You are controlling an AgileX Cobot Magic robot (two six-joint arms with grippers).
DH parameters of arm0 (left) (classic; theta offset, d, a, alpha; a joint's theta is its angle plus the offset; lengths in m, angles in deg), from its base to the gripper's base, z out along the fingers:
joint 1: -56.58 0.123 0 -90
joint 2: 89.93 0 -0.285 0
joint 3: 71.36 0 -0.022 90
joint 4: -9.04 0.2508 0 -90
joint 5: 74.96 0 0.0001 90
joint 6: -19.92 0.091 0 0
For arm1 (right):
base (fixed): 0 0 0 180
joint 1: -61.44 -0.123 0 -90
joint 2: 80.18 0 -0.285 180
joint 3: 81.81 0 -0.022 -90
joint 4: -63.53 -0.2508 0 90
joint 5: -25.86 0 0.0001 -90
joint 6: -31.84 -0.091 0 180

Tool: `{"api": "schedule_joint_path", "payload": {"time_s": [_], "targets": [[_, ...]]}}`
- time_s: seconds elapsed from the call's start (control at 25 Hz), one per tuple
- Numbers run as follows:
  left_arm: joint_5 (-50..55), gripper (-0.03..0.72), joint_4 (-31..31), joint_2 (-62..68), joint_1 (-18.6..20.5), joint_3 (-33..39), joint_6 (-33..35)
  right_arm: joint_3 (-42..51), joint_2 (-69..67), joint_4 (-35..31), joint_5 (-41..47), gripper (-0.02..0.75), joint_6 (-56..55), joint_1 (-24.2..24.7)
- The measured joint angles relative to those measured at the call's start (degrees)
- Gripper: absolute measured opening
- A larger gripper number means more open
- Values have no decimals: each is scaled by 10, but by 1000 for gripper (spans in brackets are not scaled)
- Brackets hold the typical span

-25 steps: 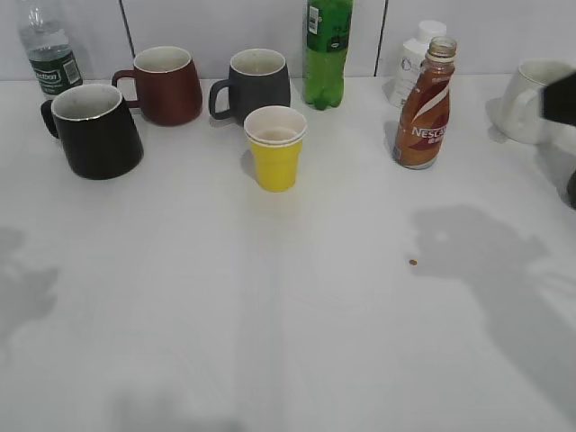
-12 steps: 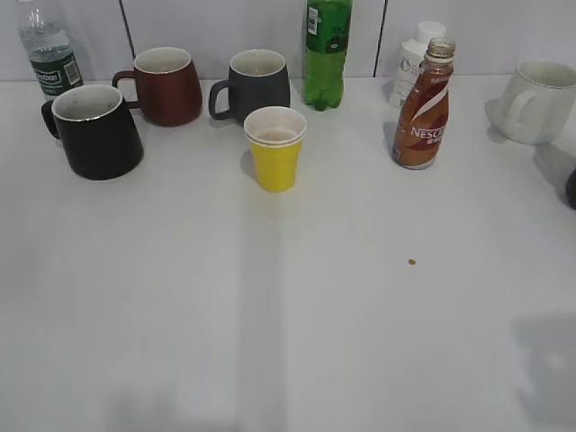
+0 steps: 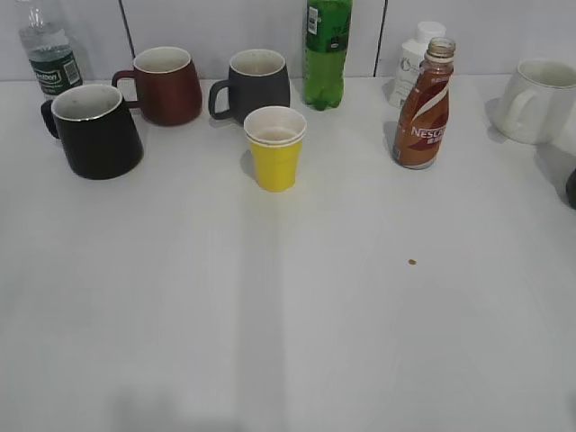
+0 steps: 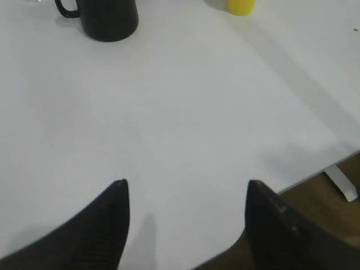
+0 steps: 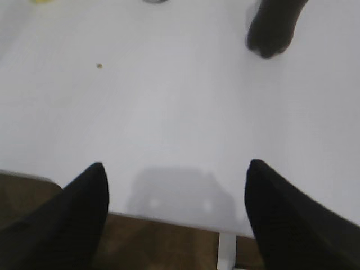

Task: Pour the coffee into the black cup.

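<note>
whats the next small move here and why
Probably send the right pincer forward toward the coffee bottle. Both pincers are open and empty near the table's front edge, the left pincer included. The bottle stands upright and uncapped on the right side, so the right arm looks closer. The black cup waits far left, so the bottle must be grasped first.

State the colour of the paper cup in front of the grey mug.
Yellow, off-white inside; the cup shows best in the exterior view.
</note>
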Motion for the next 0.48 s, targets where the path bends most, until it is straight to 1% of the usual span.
{"api": "schedule_joint_path", "payload": {"time_s": [0.12,0.28,0.48], "targets": [[-24,487,0,0,0,13,0,34,13,1,-10,589,0,0],[-33,481,0,0,0,19,0,50,16,1,-56,589,4,0],[-36,448,0,0,0,21,0,56,16,-12,-59,590,23,0]]}}
